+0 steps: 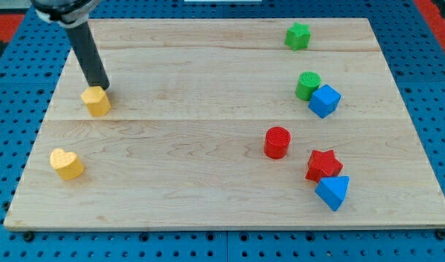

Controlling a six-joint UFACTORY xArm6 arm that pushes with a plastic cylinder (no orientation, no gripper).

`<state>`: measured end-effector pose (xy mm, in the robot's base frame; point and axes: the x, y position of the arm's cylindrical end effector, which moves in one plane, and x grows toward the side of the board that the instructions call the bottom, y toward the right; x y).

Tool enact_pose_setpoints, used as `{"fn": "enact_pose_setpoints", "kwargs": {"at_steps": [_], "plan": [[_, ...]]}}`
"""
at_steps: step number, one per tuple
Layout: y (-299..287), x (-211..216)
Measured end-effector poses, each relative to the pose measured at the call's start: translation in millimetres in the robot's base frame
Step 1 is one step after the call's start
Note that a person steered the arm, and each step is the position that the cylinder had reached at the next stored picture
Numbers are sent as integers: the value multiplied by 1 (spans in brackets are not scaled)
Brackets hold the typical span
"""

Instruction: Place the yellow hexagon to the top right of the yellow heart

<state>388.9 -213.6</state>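
Note:
The yellow hexagon [96,100] lies at the view's left, in the upper half of the wooden board [207,182]. The yellow heart [66,164] lies below it and a little to the left, near the board's left edge. My tip [103,87] stands at the hexagon's upper right edge, touching or almost touching it. The dark rod slants up toward the view's top left corner.
A green star [298,36] lies at the top right. A green cylinder [307,85] touches a blue cube [324,100] at the right. A red cylinder [277,142], a red star [323,165] and a blue triangular block [333,192] lie at the lower right.

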Motion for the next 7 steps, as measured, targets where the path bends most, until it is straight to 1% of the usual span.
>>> {"fn": "enact_pose_setpoints", "kwargs": {"at_steps": [1, 2, 3, 4, 5, 7], "plan": [[-10, 50], [-11, 73], [-15, 62], [4, 64], [-18, 78], [-7, 71]]}}
